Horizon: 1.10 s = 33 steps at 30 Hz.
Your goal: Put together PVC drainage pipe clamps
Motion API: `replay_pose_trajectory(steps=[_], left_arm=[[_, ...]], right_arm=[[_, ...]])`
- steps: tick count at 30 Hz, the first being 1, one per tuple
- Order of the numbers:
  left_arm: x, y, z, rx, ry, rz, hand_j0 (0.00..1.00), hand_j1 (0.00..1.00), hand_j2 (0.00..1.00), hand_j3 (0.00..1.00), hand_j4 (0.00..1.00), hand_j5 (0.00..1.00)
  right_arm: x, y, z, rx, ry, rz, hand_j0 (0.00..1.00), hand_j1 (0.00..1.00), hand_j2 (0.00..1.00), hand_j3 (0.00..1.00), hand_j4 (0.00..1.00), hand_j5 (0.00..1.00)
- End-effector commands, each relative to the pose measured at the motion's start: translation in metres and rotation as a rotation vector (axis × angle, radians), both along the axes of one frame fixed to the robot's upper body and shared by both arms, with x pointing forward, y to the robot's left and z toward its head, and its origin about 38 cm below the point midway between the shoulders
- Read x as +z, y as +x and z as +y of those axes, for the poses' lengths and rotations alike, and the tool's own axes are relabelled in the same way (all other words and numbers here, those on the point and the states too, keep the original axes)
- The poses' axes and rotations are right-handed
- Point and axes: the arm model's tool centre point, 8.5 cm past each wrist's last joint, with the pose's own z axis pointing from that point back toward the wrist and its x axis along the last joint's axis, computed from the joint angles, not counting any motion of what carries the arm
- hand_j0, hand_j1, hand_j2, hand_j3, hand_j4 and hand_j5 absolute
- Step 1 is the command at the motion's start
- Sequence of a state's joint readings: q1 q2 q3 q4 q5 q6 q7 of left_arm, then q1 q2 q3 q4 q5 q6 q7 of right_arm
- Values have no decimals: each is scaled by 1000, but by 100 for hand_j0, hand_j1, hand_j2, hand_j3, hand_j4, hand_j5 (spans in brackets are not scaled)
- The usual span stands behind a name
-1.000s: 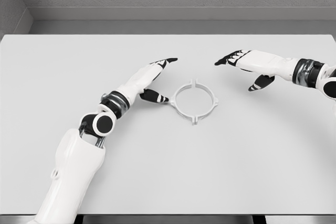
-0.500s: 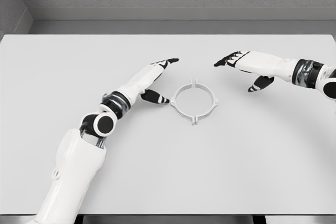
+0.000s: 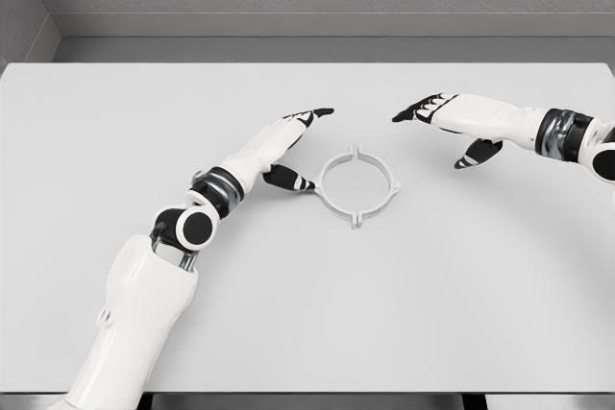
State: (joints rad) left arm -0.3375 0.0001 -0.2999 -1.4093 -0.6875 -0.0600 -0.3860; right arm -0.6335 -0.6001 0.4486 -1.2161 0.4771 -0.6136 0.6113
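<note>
A white pipe clamp ring is lying flat near the middle of the white table, with small tabs jutting out at its far, near, left and right edges.

The left arm is being extended diagonally from the near left corner, its elbow joint raised above the table and the forearm angled toward the far right. The left hand is being held flat and stretched out, black fingertips pointing to the far right, just to the left of the ring. Its thumb is being spread away toward the ring's left tab, very close to it; whether contact is being made cannot be told. Nothing is being gripped by this hand.

The right arm is being brought in from the right edge, the forearm lying almost level. The right hand is being held open too, fingers extended leftward, with the thumb hanging down toward the near side. It is being kept apart from the ring, to its far right, and nothing is being held in it.
</note>
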Motion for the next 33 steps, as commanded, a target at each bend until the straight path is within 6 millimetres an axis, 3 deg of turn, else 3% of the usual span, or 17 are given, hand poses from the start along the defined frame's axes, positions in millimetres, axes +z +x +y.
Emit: replay_pose_trajectory(steps=[1,12,20,33], left_arm=[[0,0,0,-2,-4,-1,100,100,100,100,100,100],[10,2,4,9,-24,-20,100,100,100,100,100,100],[0,11,12,41,-10,16,100,100,100,100,100,100],[-9,8,2,10,12,33,100,100,100,100,100,100]], right_arm=[[1,0,-1,-4,5,1,100,100,100,100,100,100],[1,0,-2,-4,3,-1,100,100,100,100,100,100],[2,0,-1,-2,4,-1,100,100,100,100,100,100],[4,2,0,-3,10,-7,100,100,100,100,100,100]])
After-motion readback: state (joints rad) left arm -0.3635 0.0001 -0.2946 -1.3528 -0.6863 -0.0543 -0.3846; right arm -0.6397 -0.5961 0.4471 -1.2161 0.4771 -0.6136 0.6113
